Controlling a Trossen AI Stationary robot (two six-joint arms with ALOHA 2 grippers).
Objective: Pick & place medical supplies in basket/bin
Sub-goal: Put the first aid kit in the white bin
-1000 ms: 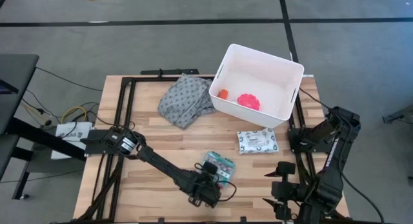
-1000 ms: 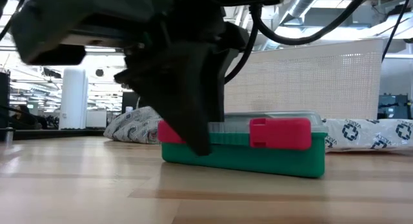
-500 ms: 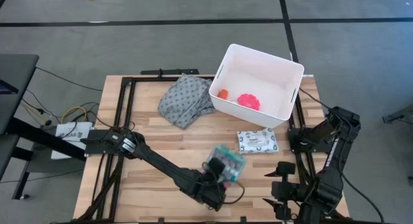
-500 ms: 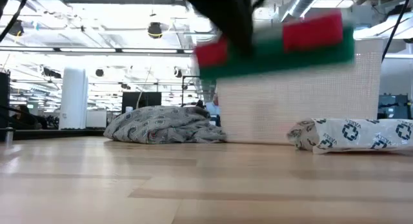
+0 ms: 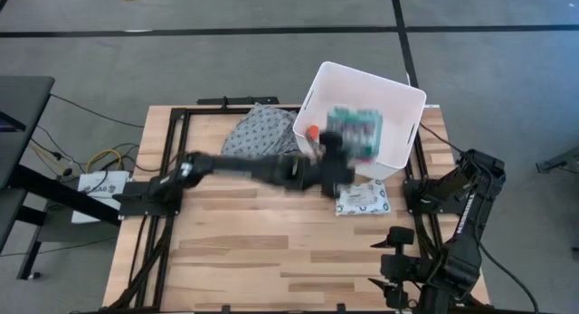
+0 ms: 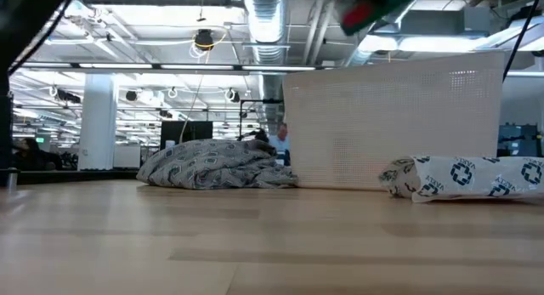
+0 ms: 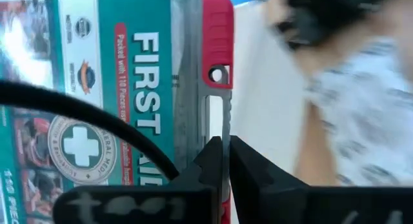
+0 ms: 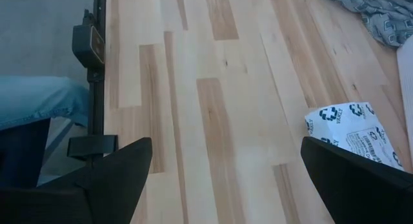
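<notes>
Wooden table bears white pack; left gripper clamps first-aid box over tub.

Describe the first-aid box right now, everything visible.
The first-aid box is a flat green case with a clear lid, a printed label reading FIRST and a white cross emblem, and red latches along one edge. It looks like hard plastic. The left gripper is shut on its latch edge and holds it in the air above the white bin, over the bin's interior, touching nothing else. In the low view only a tilted corner shows, high up.
</notes>
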